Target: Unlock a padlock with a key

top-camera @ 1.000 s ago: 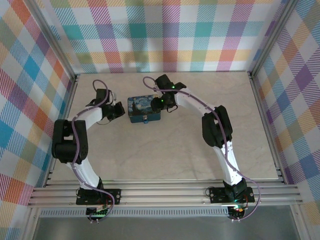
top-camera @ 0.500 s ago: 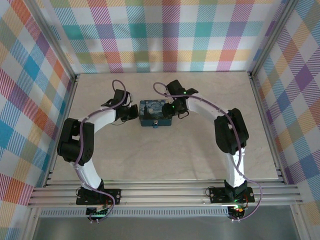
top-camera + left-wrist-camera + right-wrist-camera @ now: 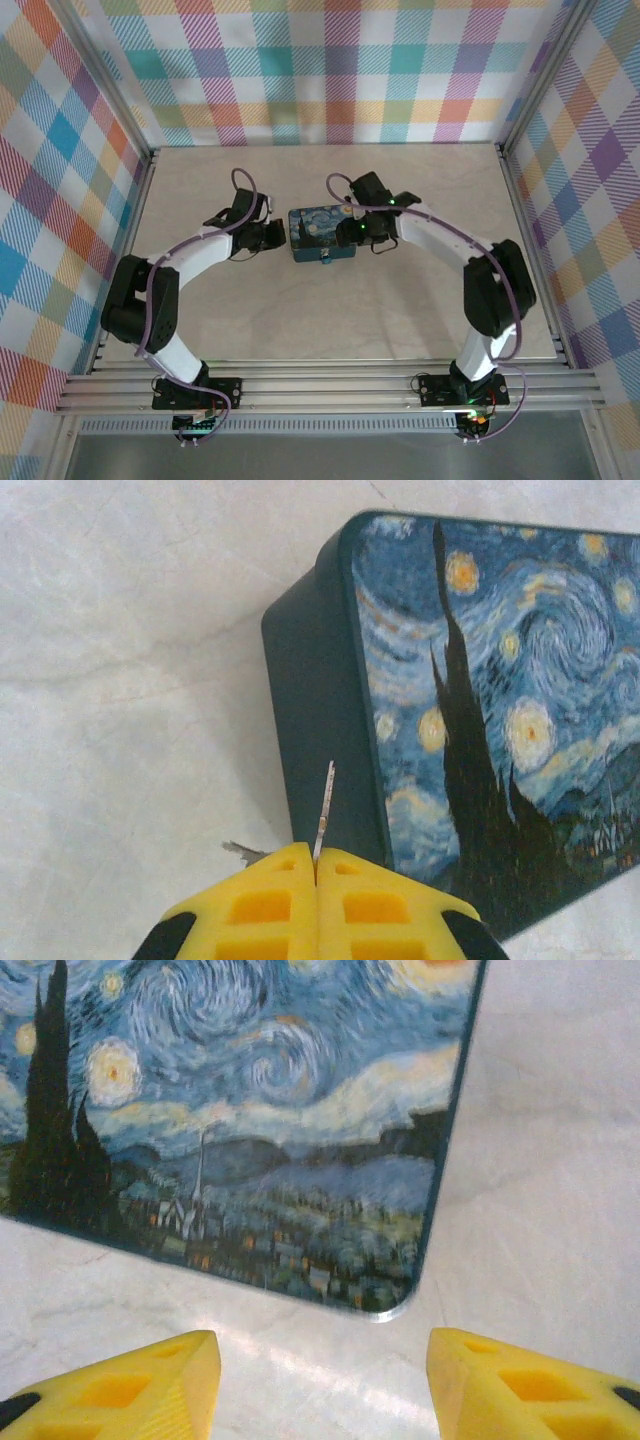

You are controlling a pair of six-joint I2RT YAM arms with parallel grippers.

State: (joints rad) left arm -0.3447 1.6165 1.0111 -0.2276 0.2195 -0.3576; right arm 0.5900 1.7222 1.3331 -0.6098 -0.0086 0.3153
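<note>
A tiny blue padlock (image 3: 326,262) sits at the near side of the starry-night tin (image 3: 322,232) on the counter (image 3: 400,310). Beside the tin's left wall, the left claw (image 3: 316,858) pinches a thin key (image 3: 324,805). The right claw (image 3: 320,1352) stands spread by a corner on the tin's right.

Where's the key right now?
In the left wrist view, the key is pinched in the shut left gripper, with its tip close to the dark side wall of the painted tin.
</note>
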